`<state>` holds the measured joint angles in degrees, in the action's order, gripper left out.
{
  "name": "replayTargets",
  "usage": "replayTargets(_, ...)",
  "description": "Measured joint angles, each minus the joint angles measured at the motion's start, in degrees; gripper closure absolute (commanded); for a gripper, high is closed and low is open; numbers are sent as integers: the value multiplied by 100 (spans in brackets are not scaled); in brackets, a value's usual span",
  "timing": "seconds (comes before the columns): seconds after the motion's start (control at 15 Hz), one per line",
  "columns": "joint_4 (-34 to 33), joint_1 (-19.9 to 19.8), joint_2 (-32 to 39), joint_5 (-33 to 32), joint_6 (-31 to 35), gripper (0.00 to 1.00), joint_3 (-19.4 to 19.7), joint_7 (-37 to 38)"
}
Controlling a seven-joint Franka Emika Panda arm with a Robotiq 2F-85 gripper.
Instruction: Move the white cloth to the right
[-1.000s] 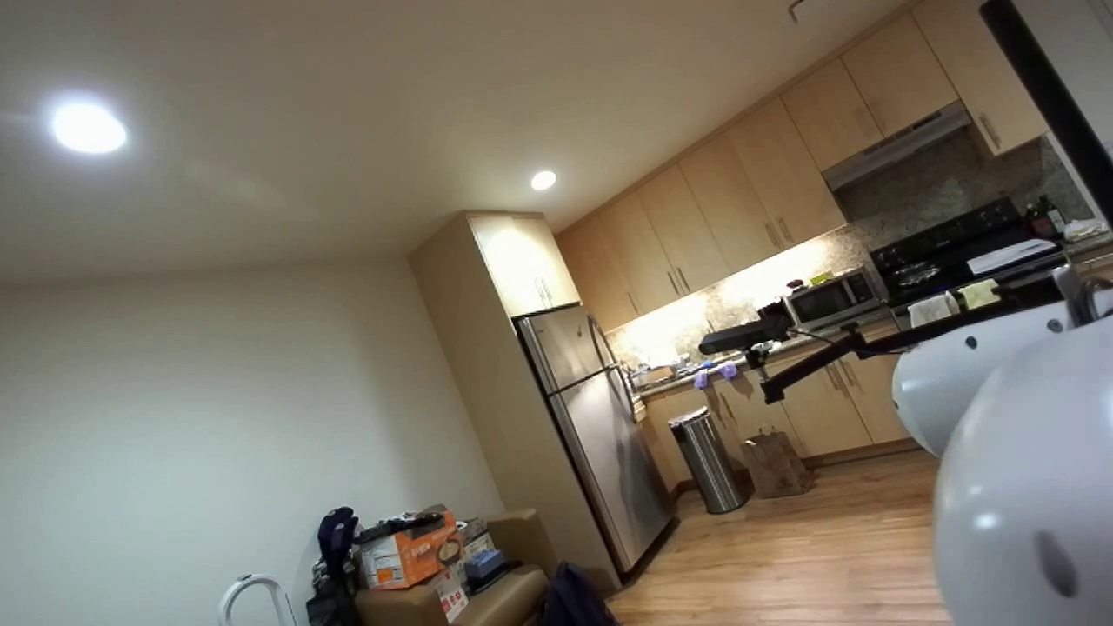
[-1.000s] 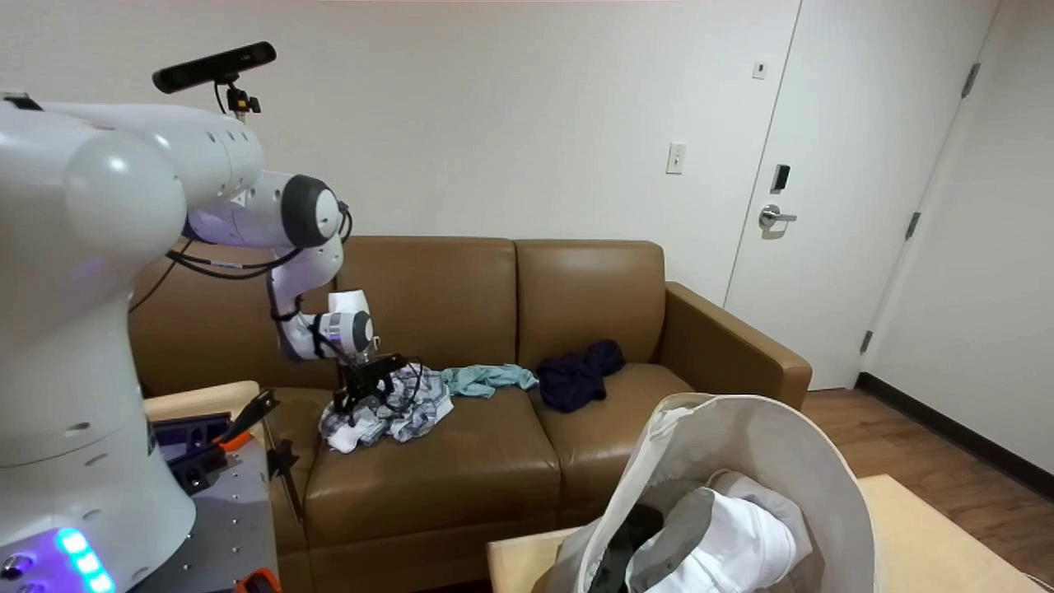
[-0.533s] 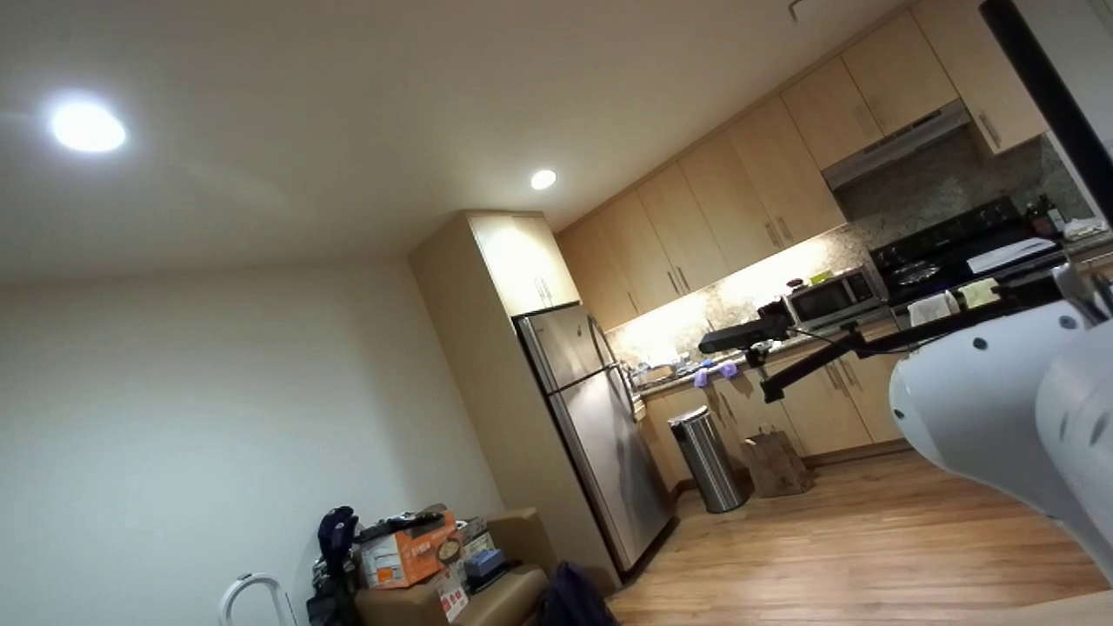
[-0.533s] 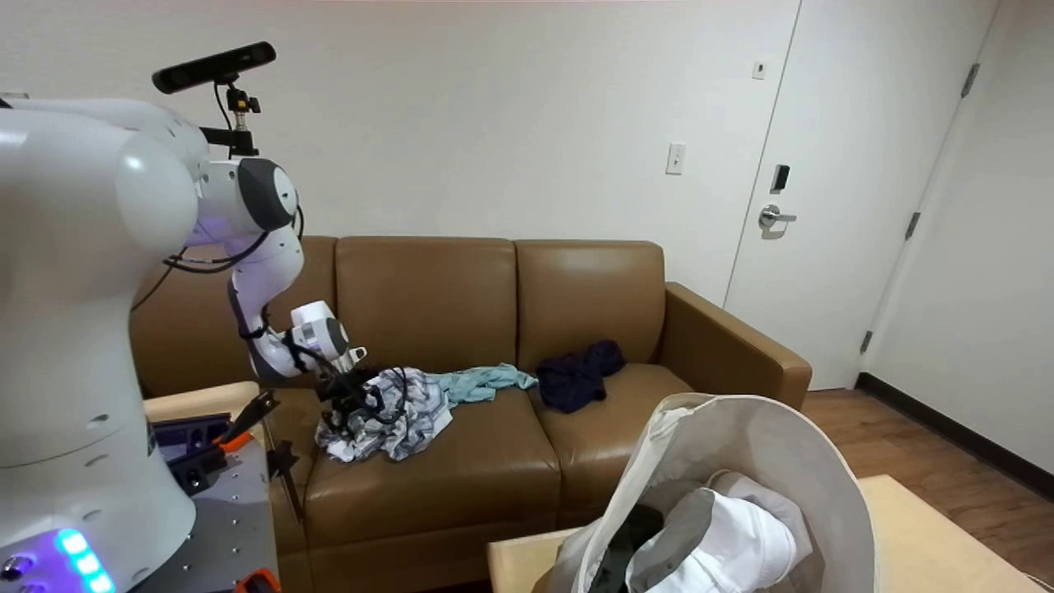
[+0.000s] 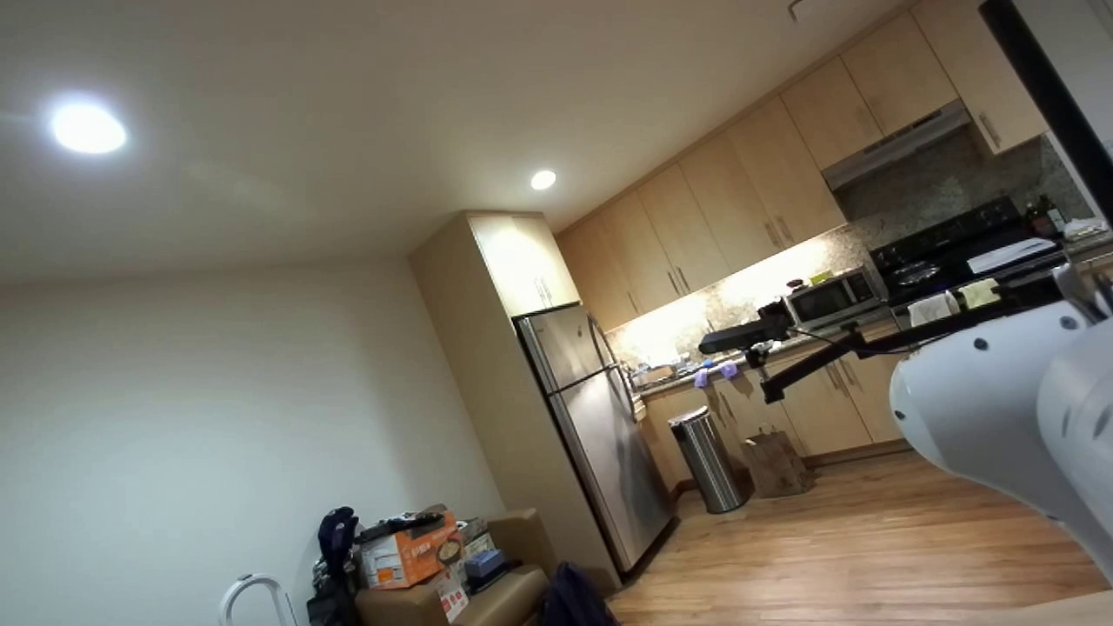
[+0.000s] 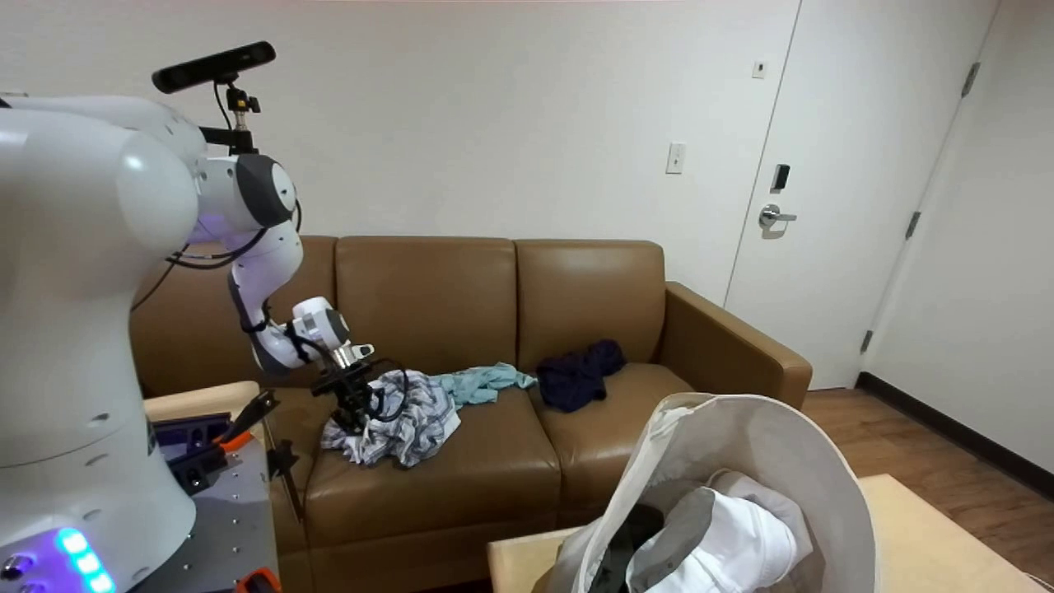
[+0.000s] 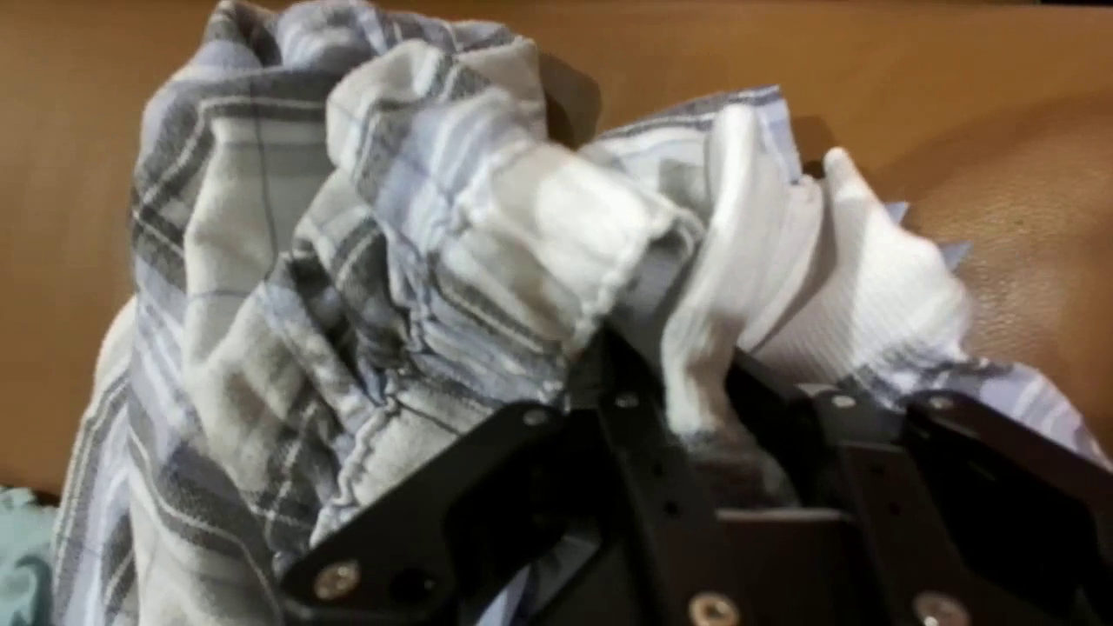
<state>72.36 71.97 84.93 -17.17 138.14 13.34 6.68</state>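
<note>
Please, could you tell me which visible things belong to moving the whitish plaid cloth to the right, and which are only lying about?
Belong to the job:
whitish plaid cloth, probably the one meant
gripper, at this cloth
brown sofa, beneath it

Lying about, it seems:
teal cloth
navy cloth
hamper
white fabric inside it
orange box
paper bag

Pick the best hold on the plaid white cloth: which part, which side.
Best on the narrow white fold of the plaid white cloth, probably from above, pinching across its width: in the wrist view this strip runs between the fingers of the gripper, while the rest lies broadly bunched on the sofa.
</note>
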Motion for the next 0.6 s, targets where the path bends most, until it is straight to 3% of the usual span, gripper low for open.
replayTargets(0.33, -290, 28, -3, -435, -412, 89, 553, 796)
replayTargets(0.6, -488, 237, -31, -442, -756, 89, 1334, 1240)
